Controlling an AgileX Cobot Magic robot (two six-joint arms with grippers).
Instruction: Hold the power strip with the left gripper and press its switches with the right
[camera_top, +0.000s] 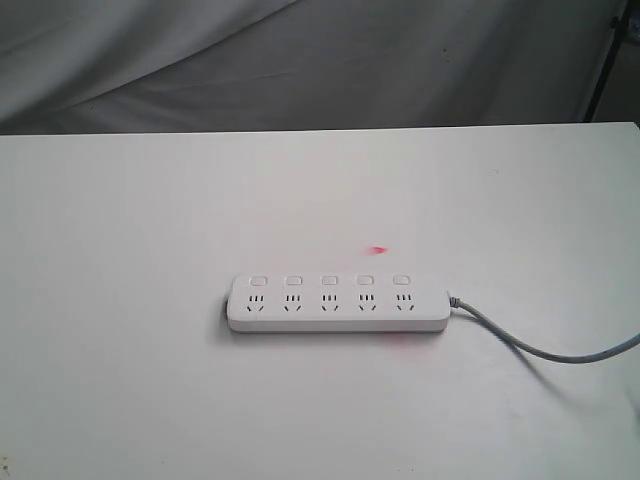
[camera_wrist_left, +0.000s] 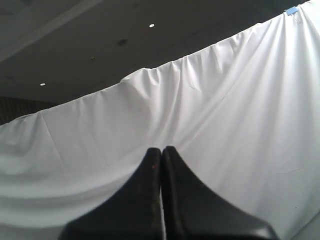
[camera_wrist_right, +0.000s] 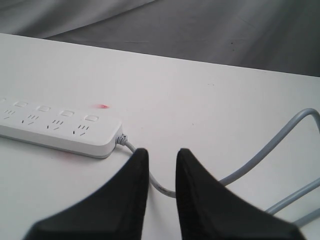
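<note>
Our left tool (camera_wrist_left: 161, 150) has its two black fingers pressed flat together and empty. It points away from the work at a draped white cloth (camera_wrist_left: 225, 115), with a dark ceiling (camera_wrist_left: 75, 30) and a few small lights above it. Our right tool (camera_wrist_right: 160, 152) stands with a narrow gap between its fingers and grips nothing. It hangs over the grey cord (camera_wrist_right: 162, 189) just past the cord end of the power strip (camera_wrist_right: 55, 127); the tips do not touch the cord. In the exterior view the power strip lies flat on the white tabletop (camera_top: 150, 220), a little below the middle, with its long side running across. Five switches sit in a row above its five outlets, and the cord leaves its right end and curves off the right edge. A small red spot (camera_top: 378, 250) of light sits on the tabletop just behind the strip, and a fainter red glow shows at its front edge. Behind the tabletop hangs wrinkled grey-white cloth, with a dark slanted pole (camera_top: 605, 60) at the far right.
</note>
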